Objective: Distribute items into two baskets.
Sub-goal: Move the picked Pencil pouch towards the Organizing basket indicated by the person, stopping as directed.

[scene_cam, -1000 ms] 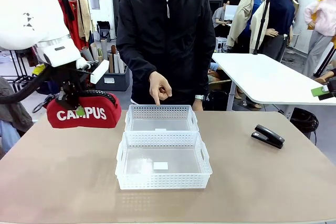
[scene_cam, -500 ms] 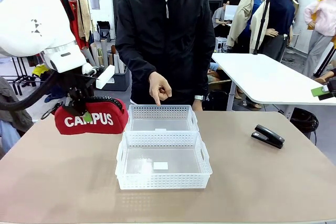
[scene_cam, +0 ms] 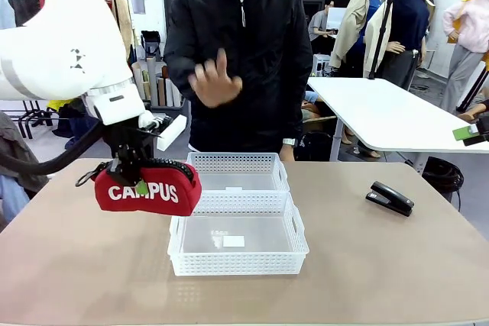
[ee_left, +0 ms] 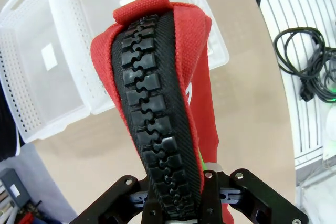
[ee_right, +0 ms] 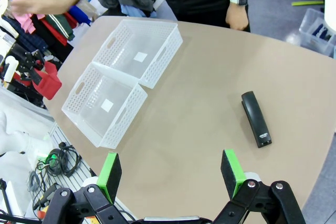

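Currently, I see the left gripper (scene_cam: 134, 178) clamped on the red pouch (scene_cam: 149, 192) at centre-left, held up beside the two baskets (scene_cam: 238, 263). The right gripper (ee_right: 170, 174) stands open; the stapler (scene_cam: 390, 198) lies centre-right.

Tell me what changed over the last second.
The left gripper, jaws still shut on the pouch, carried it rightward to the left side of the baskets. The person's hand lifted from pointing down at the baskets to chest height, fingers spread. Baskets and stapler stayed put.
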Controlling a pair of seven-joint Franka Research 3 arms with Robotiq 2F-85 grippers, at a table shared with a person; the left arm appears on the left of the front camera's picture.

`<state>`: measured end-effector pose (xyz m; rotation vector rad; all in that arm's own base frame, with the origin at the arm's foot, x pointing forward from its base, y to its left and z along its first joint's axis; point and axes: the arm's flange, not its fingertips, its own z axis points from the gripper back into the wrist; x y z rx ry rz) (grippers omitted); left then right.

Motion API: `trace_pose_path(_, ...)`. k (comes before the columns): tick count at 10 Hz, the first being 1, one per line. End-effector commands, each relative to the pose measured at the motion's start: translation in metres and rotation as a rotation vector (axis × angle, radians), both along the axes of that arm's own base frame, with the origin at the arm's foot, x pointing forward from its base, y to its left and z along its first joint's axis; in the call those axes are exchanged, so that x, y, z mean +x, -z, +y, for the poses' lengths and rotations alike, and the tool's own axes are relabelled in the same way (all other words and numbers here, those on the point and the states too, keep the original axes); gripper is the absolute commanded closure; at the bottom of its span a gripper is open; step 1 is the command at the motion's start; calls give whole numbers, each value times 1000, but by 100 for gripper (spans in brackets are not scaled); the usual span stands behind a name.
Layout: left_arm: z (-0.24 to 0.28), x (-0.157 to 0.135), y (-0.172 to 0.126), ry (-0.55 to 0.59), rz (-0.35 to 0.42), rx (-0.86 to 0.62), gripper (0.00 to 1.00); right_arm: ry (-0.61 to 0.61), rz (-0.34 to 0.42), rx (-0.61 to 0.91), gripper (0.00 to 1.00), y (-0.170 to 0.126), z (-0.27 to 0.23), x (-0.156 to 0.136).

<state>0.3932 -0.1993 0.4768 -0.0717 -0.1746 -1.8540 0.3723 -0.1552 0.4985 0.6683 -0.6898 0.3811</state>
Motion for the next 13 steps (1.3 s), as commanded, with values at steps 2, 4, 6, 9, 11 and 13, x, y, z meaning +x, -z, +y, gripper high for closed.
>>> trace_pose_path(2,-6,6,4,-51,-55,31,100,-6,-18,11,0,-1,0,1)
trace_pose_path(4,67,7,-5,-123,-53,177,100,-6,-18,11,0,-1,0,1)
trace_pose_path(6,132,10,-1,-130,21,126,100,-6,-18,11,0,-1,0,1)
trace_pose_path(9,146,18,-7,-149,12,46,100,-6,-18,11,0,-1,0,1)
trace_pose_path(11,151,15,-1,-140,17,96,100,-6,-18,11,0,-1,0,1)
trace_pose_path(13,151,15,-1,-140,17,96,100,-6,-18,11,0,-1,0,1)
